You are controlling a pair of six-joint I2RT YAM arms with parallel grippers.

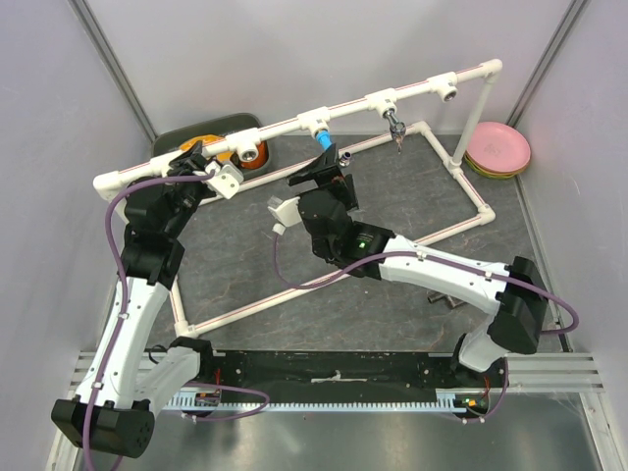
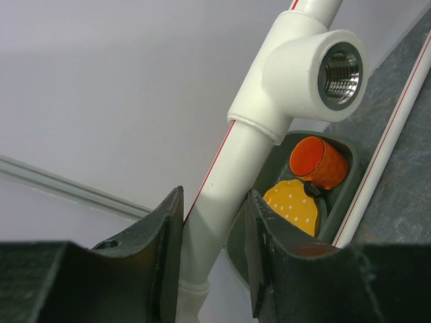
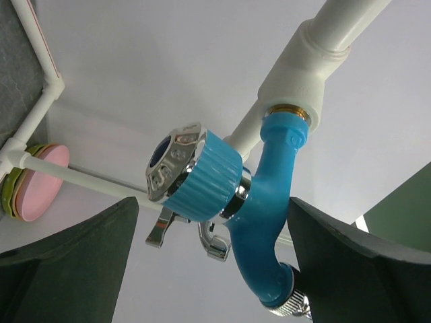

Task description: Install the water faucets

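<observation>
The bright blue faucet (image 1: 322,140) hangs from a tee on the white pipe frame's top bar (image 1: 285,128), with its orange thread in the tee (image 3: 303,74). Its round blue knob (image 3: 202,175) faces my right gripper (image 1: 329,165). That gripper (image 3: 212,222) is open, one finger each side of the faucet body (image 3: 269,202) and the right finger close to it. The chrome faucet (image 1: 395,125) hangs from the tee further right. My left gripper (image 1: 196,162) is shut on the white pipe (image 2: 219,208), below an empty threaded tee (image 2: 340,67).
A dark tray (image 1: 196,135) behind the frame holds an orange cup (image 2: 320,161) and a yellow dotted item (image 2: 293,205). Stacked pink plates (image 1: 498,149) sit at the back right. Another empty tee (image 1: 449,91) is near the bar's right end. Grey walls enclose the table.
</observation>
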